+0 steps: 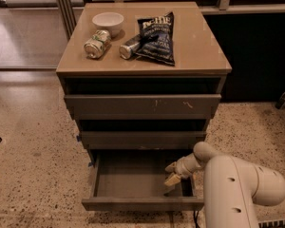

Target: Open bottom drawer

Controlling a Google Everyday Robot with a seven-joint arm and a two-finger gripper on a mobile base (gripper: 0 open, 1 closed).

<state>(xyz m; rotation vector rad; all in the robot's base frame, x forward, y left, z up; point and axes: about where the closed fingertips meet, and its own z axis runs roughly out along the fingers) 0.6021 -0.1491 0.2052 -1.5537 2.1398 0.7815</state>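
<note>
The bottom drawer (142,203) is the lowest of three dark grey drawers in the cabinet. It stands pulled out, and its shallow grey box shows empty inside. My gripper (173,174) hangs over the drawer's right inner side, just behind the front panel. Its pale fingertips point down and to the left. The white arm comes in from the lower right.
The middle drawer front (142,139) and the widest scratched top drawer front (142,106) sit above. On the cabinet top (199,51) lie a white bowl (108,22), two cans (97,43) and a dark chip bag (156,37). Speckled floor surrounds the cabinet.
</note>
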